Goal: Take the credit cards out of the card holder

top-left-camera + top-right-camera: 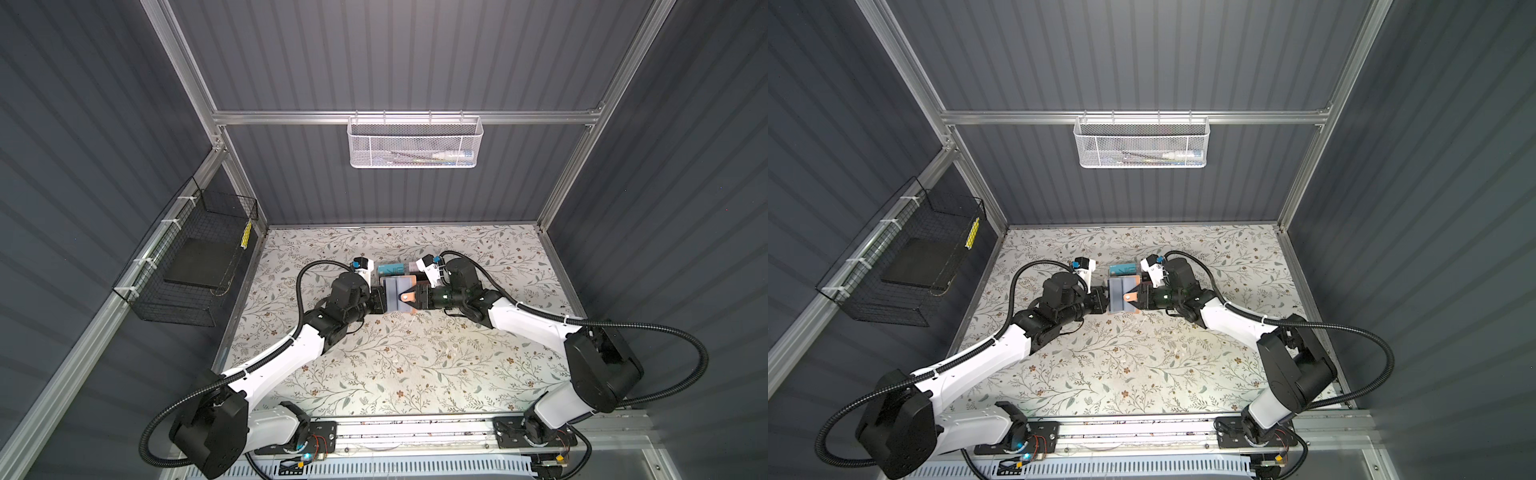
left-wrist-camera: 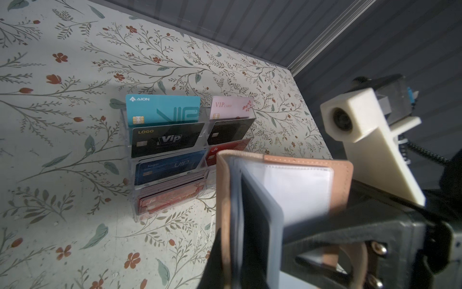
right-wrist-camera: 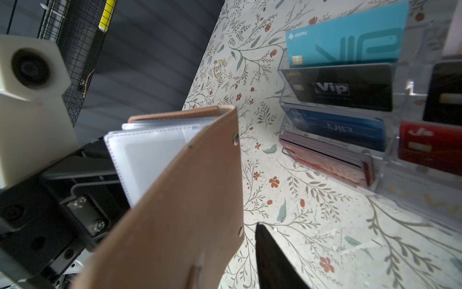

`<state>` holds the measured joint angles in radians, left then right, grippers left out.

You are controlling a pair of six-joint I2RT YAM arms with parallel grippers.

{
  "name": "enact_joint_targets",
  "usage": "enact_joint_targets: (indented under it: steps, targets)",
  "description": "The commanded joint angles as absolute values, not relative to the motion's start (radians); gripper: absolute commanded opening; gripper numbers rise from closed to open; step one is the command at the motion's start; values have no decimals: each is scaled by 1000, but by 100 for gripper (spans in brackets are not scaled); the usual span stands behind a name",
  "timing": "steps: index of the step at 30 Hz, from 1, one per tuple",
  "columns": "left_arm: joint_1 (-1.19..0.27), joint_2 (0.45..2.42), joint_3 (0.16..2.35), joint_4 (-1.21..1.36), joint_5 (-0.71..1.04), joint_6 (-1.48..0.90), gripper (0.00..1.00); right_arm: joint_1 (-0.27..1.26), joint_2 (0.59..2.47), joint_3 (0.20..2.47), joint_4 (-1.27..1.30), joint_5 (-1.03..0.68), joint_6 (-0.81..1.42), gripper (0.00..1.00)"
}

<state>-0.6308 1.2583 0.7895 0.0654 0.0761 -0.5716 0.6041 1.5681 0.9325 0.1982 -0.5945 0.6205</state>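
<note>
Two grippers meet over the middle of the table (image 1: 374,365), and the card holder (image 1: 392,300) hangs between them, lifted clear of the floral top and just near of the clear acrylic rack (image 2: 137,210); left gripper (image 1: 383,301) is clamped tight on the holder's left edge, fingers together on cover and pages; right gripper (image 1: 419,297) has its fingers apart, straddling the tan right flap, and in the right wrist view the one finger (image 3: 272,260) I can see stands clear of the leather, so I judge it isn't pinching; the job in hand looks like spreading the book to get at a pocket; one dark card (image 2: 255,225) seems to sit in a grey-blue page by the fold, though that view is blurred; to do this well, I'd say, the left pinch has to be the anchor so the holder can't swing, while the right lays the flap out flat, goes for the card's bare edge only, not the pocket film, and draws it straight out along the pocket mouth; a skewed pull would likely buckle the page and jam the card; now the lie of it: the holder is open like a book, inside face up toward the top camera, fold and long axis of each leaf running near to far, covers spread left and right, and the strap tab (image 1: 405,296) points left across the pages from the right cover.
</note>
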Motion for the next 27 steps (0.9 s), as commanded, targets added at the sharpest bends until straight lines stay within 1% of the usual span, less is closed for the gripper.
enact_joint_targets:
  steps: [1,3,6,13,15,19,27]
  targets:
    - [-644,1273,840,18,25,-537,0,608,1565,942,192,-584,607,46]
    - [-650,1279,852,-4,4,-532,0,608,1566,942,191,-579,607,46]
    - [-655,1284,863,-26,-16,-525,0,608,1576,948,179,-569,606,41]
    - [-655,1275,867,-38,-17,-520,0,603,1608,960,160,-553,608,19]
    - [-655,1273,867,-40,-15,-520,0,602,1614,962,161,-555,611,11]
    - [-655,1263,860,-29,-6,-522,0,592,1621,958,168,-560,626,0]
    - [-654,1256,854,-20,8,-527,0,557,1648,943,209,-604,672,0]
